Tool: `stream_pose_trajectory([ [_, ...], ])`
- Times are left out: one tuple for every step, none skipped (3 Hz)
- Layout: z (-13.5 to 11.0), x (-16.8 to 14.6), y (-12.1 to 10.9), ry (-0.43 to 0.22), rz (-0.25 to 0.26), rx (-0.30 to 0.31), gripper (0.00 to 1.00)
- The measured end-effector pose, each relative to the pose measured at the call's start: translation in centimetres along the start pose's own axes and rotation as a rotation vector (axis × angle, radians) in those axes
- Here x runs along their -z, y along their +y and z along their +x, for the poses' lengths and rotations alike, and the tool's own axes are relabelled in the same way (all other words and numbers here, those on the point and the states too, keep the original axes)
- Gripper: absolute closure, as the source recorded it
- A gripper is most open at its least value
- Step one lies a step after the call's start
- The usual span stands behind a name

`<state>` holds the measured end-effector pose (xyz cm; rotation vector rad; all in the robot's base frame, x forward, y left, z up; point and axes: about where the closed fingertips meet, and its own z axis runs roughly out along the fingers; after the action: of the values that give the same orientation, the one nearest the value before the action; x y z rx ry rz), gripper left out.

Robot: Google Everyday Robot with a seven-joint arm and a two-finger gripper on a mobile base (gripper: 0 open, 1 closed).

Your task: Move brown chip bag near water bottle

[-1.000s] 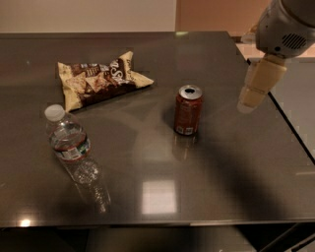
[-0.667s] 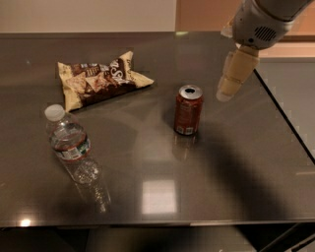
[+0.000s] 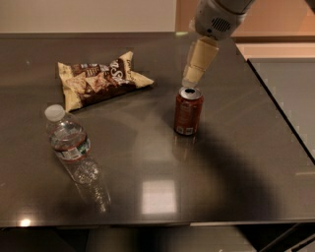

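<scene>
Dark glossy table [image 3: 236, 162] meets a pale wall [image 3: 74, 15]; gripper [image 3: 190, 81] hangs above soda can [image 3: 188, 111].

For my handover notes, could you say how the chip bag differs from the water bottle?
The crinkly brown chip bag lies flat, opaque; the clear plastic water bottle stands upright, see-through. The bag sits behind the bottle. Both rest on the dark table; the tool hangs near the red-brown soda can.

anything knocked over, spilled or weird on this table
Nothing stands out: the brown chip bag lies flat, the water bottle and soda can stand upright, nothing spilled. The tool hangs just above the can.
</scene>
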<state>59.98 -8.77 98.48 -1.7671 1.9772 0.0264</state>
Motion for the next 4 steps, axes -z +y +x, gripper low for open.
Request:
stream_pose_trajectory([
  [-2.5, -1.7, -0.5, -0.011, -0.012, 0.008, 0.00],
  [-6.3, -4.9, -0.5, 0.003, 0.005, 0.013, 0.00],
  [-8.8, -7.3, -0.3, -0.010, 0.072, 0.040, 0.00],
  [-8.8, -7.3, -0.3, -0.010, 0.072, 0.040, 0.00],
])
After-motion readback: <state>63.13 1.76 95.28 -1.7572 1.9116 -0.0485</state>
